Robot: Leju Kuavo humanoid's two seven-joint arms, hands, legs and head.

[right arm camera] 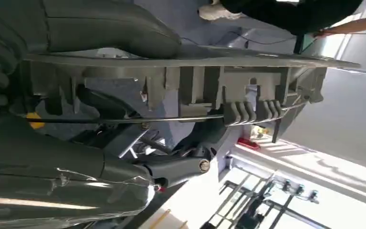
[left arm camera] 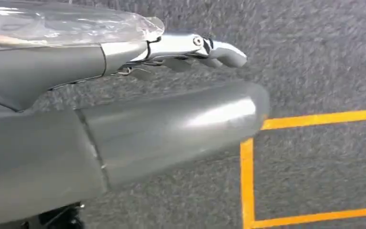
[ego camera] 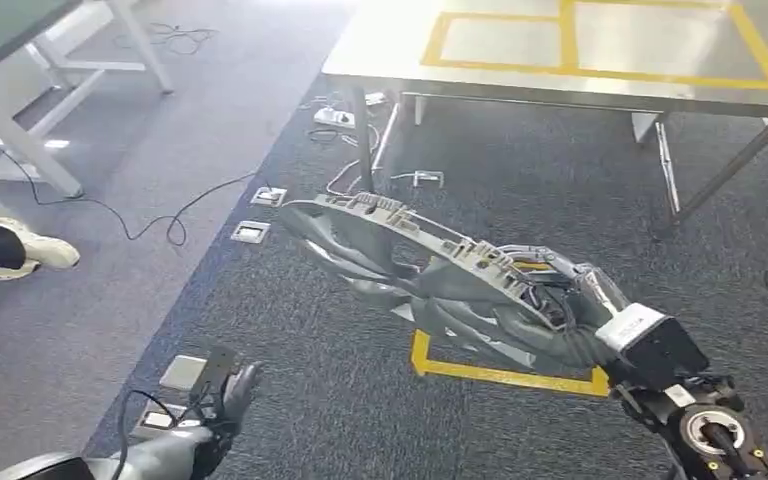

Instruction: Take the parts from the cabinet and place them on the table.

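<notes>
right hand gripping grey part, left hand empty, fingers apart

Lower right of the head view: grey ribbed right hand, white labelled wrist block, black cuff. Lower left: grey left hand, thin black cables, perhaps sensor leads.

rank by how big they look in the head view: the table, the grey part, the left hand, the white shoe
1. table, cut off by the frame
2. grey part, held by the right hand; it is nearer the camera, so its real size against the table is unsure
3. left hand
4. white shoe
</notes>
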